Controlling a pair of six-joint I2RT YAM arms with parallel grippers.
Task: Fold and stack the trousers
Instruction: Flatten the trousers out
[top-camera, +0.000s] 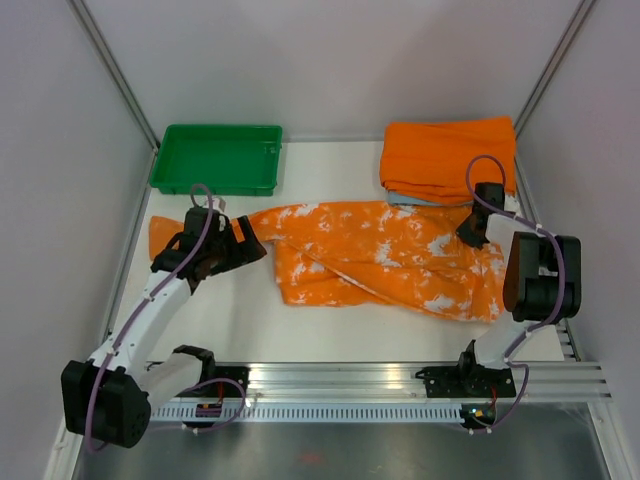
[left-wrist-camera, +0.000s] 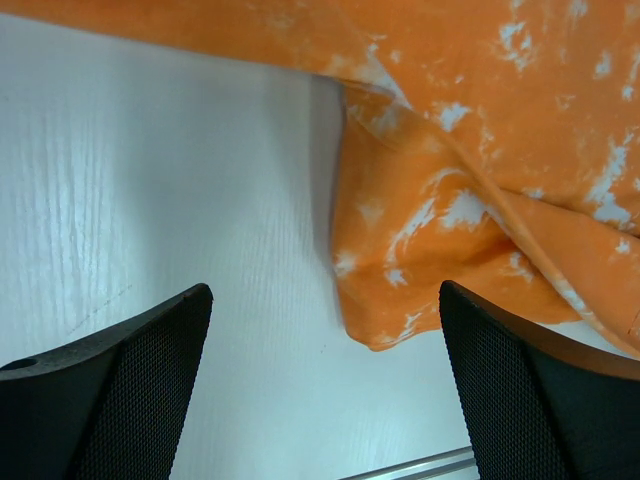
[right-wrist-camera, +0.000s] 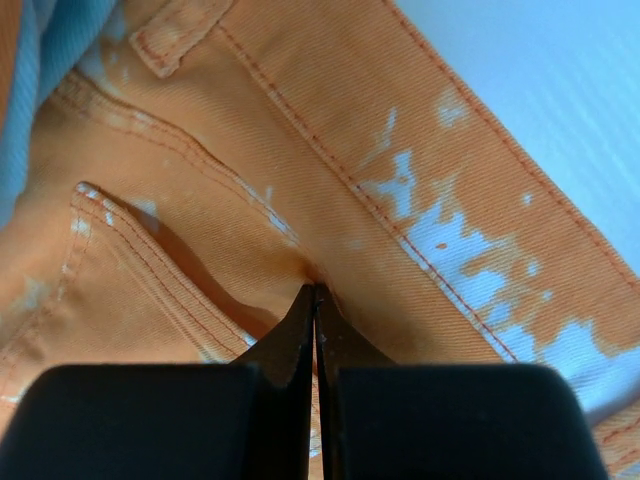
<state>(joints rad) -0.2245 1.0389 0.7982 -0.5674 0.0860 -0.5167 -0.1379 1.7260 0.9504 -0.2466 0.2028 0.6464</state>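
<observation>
The trousers (top-camera: 380, 255), orange with white splashes, lie spread across the middle of the table, with one leg end reaching far left behind my left arm. My left gripper (top-camera: 250, 245) hovers over the left part of the legs. In the left wrist view it (left-wrist-camera: 325, 385) is open and empty above bare table, with a folded trouser edge (left-wrist-camera: 420, 280) just ahead. My right gripper (top-camera: 470, 232) is at the waist end. In the right wrist view it (right-wrist-camera: 317, 292) is shut, pinching the trouser cloth (right-wrist-camera: 400, 170) near a pocket seam and the waistband.
A green tray (top-camera: 215, 158) stands at the back left. A plain orange folded cloth (top-camera: 445, 155) lies at the back right on a light blue cloth (top-camera: 400, 198), close behind my right gripper. An aluminium rail (top-camera: 400, 378) runs along the near edge.
</observation>
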